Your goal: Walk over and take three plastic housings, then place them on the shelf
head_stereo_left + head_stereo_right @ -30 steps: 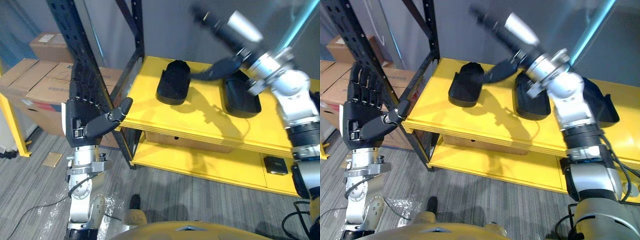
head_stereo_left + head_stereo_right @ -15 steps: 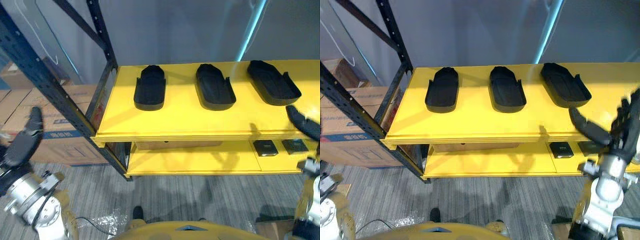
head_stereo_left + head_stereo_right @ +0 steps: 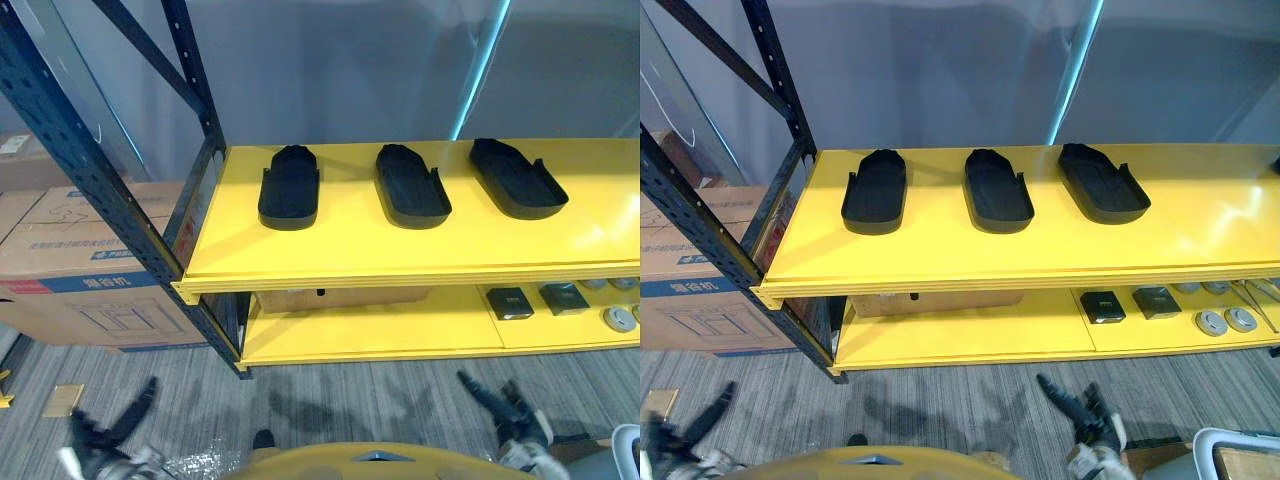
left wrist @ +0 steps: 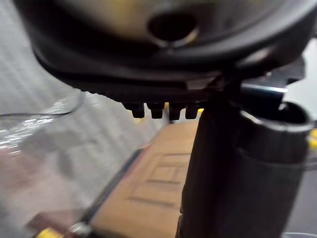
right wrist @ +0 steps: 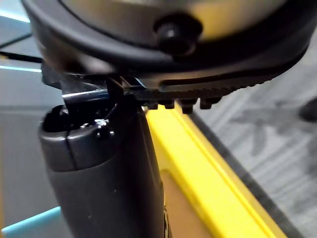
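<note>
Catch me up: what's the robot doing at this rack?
Nothing is being handled right now. Three black plastic housings lie apart in a row on the yellow top shelf: left housing, middle housing, right housing. The robot's left hand and right hand hang low over the grey floor in front of the rack, fingers open and empty. The placing looks done.

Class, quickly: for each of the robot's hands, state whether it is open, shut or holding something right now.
Left hand: open, holding nothing.
Right hand: open, holding nothing.
</note>
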### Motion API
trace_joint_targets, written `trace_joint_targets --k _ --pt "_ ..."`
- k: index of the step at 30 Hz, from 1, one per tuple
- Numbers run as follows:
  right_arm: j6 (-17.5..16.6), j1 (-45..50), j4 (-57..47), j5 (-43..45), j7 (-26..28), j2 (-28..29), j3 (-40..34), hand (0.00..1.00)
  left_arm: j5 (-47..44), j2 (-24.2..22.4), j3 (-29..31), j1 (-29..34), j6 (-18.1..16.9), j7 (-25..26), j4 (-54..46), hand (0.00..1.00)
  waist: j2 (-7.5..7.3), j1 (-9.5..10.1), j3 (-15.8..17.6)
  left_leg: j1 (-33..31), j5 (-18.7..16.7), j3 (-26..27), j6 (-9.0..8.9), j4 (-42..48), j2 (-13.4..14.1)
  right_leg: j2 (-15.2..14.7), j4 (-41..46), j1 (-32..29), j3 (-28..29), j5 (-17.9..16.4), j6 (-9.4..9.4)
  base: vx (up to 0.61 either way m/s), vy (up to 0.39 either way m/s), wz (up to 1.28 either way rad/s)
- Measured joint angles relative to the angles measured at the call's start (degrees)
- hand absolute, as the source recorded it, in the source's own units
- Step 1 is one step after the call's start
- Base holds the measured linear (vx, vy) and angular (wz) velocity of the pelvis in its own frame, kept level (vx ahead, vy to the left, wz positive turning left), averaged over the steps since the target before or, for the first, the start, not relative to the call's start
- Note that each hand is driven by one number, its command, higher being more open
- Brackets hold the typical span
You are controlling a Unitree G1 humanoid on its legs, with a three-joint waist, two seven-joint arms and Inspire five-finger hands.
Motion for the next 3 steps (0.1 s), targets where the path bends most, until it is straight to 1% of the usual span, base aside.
trace_joint_targets --k 2,3 --pt "0.13 -0.71 1.73 0.07 0.1 0.08 -0.17 1.0 -0.37 0.06 -1.6 -1.38 2.8 -2.85 3.81 1.0 0.09 0.16 0.97 0.98 -0.28 0.05 0.02 -0.01 -0.35 -0.28 -0.19 1.13 0.21 -0.02 0.03 0.05 0.013 0.0" --pt "0.35 -0.94 1.79 0.07 0.03 0.14 -0.2 1.0 -0.32 0.11 -2.22 -1.63 3.34 -3.48 4.61 1.0 0.14 0.16 1.25 1.39 -0.43 0.11 0.03 -0.01 -0.4 -0.33 -0.36 1.6 0.23 -0.02 0.03 0.03 0.005 -0.01"
